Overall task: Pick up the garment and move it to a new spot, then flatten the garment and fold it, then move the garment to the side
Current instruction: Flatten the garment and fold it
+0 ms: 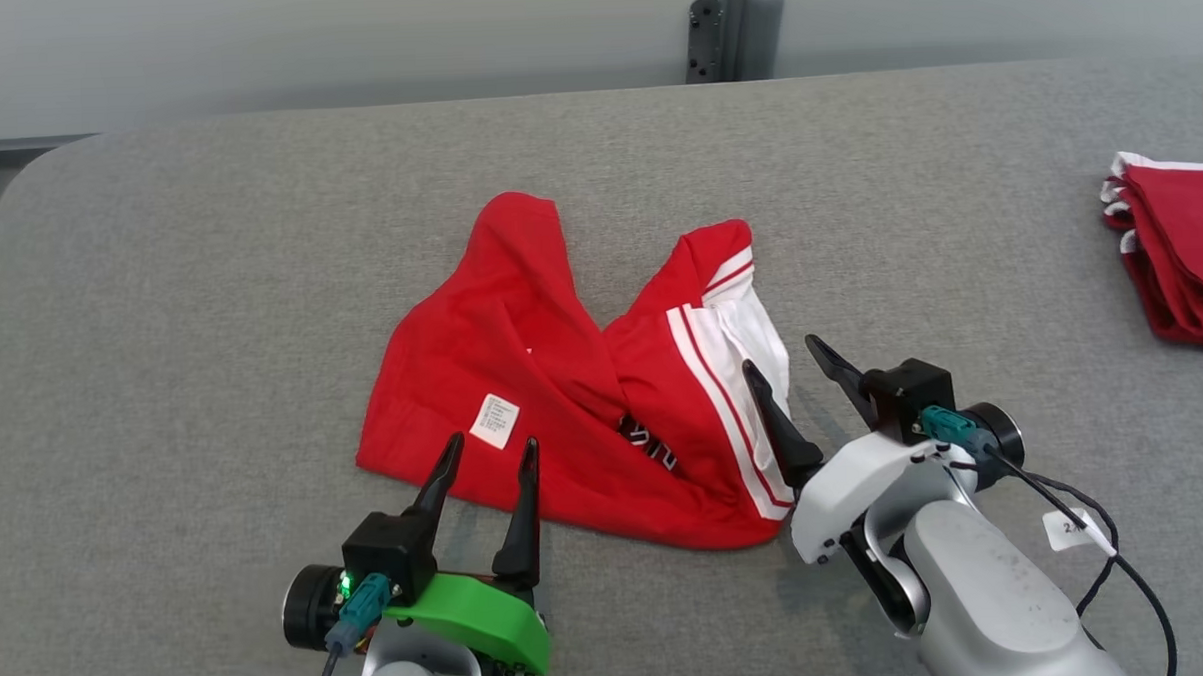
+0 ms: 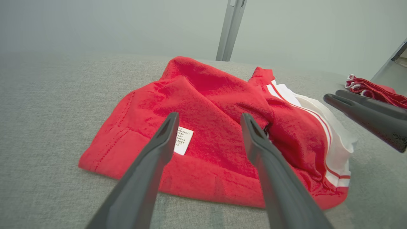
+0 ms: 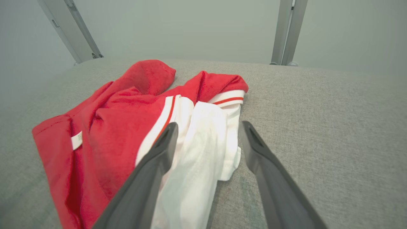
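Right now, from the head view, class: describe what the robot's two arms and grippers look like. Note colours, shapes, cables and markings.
The left gripper has two long, dark, tapered fingers on a black block, a bright green shell and a teal plug. The right gripper has like fingers, a white shell, a pale grey forearm, a looping black cable and a white tag.

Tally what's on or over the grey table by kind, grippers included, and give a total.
Loose garment, red and white, crumpled: 1
Pile of folded red garments: 1 (pieces in it cannot be counted)
Grippers: 2, left gripper and right gripper, both open
Total: 4
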Available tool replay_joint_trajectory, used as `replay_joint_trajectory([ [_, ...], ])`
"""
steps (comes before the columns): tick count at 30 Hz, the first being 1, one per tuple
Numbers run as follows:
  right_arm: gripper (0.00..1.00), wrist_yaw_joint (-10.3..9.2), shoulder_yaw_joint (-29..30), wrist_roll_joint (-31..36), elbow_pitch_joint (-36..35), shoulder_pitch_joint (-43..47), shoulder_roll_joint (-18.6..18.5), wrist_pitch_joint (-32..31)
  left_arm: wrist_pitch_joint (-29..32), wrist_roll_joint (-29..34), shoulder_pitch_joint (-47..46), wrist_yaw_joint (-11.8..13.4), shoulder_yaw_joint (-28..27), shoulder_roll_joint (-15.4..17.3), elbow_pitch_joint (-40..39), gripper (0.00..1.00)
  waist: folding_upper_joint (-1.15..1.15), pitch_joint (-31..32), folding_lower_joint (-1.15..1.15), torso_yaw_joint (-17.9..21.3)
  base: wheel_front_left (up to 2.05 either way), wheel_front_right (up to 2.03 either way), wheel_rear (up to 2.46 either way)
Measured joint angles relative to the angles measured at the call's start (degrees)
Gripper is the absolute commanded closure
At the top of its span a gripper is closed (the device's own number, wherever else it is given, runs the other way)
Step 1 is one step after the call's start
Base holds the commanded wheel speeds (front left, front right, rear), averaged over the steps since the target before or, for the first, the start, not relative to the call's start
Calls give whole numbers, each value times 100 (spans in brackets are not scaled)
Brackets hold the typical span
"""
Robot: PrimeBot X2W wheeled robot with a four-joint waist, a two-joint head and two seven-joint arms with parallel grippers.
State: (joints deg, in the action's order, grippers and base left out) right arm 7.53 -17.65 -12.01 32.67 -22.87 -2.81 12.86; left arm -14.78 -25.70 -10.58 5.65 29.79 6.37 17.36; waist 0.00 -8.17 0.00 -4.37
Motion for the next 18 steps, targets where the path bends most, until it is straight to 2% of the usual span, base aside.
replay_joint_trajectory([
  [5, 0, 0, -55, 86, 751, -330, 8, -18, -19, -19, 108, 44, -138, 1, -109, 0, 0, 2, 0, -312, 0, 0, 0],
  [11, 0, 0, 234, 230, 1385, -525, 2, 33, -25, -5, 218, 65, -323, 2, -232, 0, 0, 17, 0, -516, 0, 0, 0],
  [12, 4, 0, 248, 216, 1432, -531, 4, 40, -26, 4, 247, 65, -350, 2, -252, 0, 0, 26, 0, -515, 0, 0, 0],
  [13, 40, 0, 261, 202, 1473, -536, 4, 63, -26, 4, 278, 66, -380, 4, -261, 0, 0, 34, 0, -503, 0, 0, 0],
  [14, 63, 0, 275, 198, 1505, -540, 4, 86, -26, 10, 306, 70, -407, 7, -275, 0, 0, 40, 0, -485, 0, 0, 0],
  [16, 85, 0, 310, 109, 1519, -541, 1, 127, -26, 22, 351, 85, -476, 9, -320, 0, 0, 54, 0, -434, 0, 0, 0],
  [17, 100, 0, 321, 80, 1511, -541, 1, 138, -26, 30, 367, 86, -504, 11, -336, 0, 0, 59, 0, -408, 0, 0, 0],
  [18, 100, 0, 327, 20, 1493, -539, 2, 149, -27, 38, 387, 87, -525, 12, -350, 0, 0, 62, 0, -380, 0, 0, 0],
])
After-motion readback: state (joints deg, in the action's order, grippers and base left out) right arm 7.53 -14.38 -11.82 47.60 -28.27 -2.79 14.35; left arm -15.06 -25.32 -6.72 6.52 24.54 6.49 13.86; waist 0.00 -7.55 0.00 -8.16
